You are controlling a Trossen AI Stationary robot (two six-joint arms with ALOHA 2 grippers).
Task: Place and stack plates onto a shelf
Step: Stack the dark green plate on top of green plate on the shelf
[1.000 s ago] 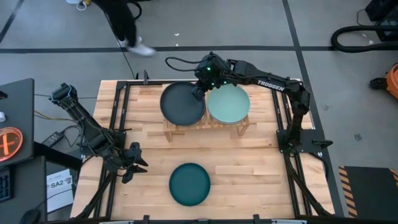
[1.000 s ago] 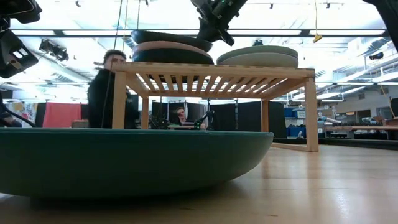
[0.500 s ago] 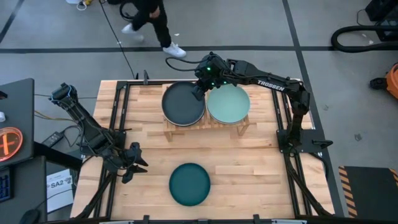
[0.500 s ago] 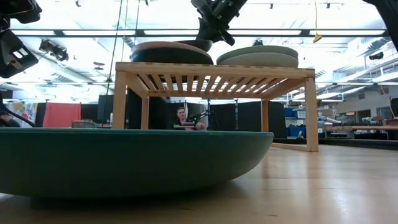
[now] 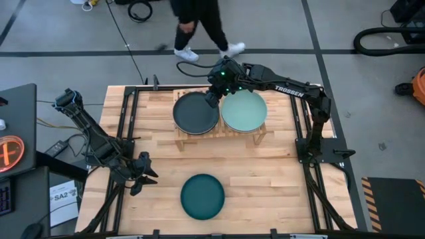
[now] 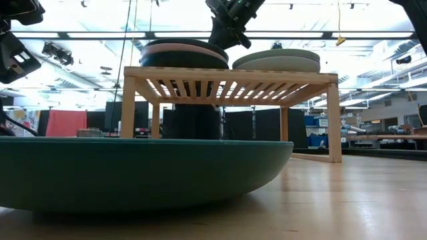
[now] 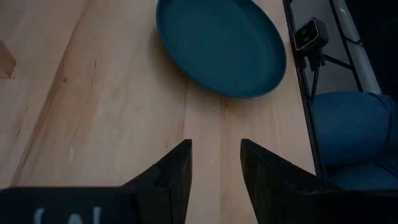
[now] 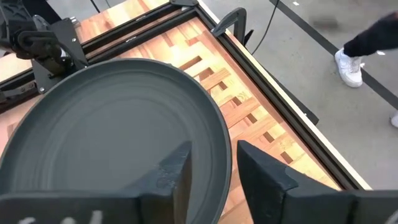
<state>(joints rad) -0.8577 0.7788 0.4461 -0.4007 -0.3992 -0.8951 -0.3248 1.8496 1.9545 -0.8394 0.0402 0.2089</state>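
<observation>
The charcoal plate (image 5: 195, 113) lies on top of the left stack on the wooden shelf (image 5: 259, 136); in the low view a salmon pink plate (image 6: 175, 49) and a darker one sit under it. The mint green plate (image 5: 244, 111) tops the right stack, over a pale plate (image 6: 277, 65). The dark teal plate (image 5: 202, 196) rests on the tabletop near the near edge. My right gripper (image 5: 214, 98) is at the charcoal plate's far right rim, opening around it. My left gripper (image 5: 143, 174) waits open near the table's left edge. My right gripper (image 8: 214, 149) has the charcoal plate's rim (image 8: 222, 163) at its far right side between its two fingers, one finger (image 8: 177, 168) over the plate's inside and one outside. It comes slanting down from the far side. The plate lies flat on the left stack.
A person (image 5: 199, 16) walks on the floor beyond the table's far edge. Black frame rails (image 5: 126, 126) run along the table's left and right sides. Bare tabletop (image 5: 265, 179) lies between the shelf and the teal plate.
The charcoal plate, tilted above the pink plate a second ago, has come down flat onto the left stack and slid slightly toward the mint plate. My right gripper has opened a little. The person behind the table has walked toward the right.
</observation>
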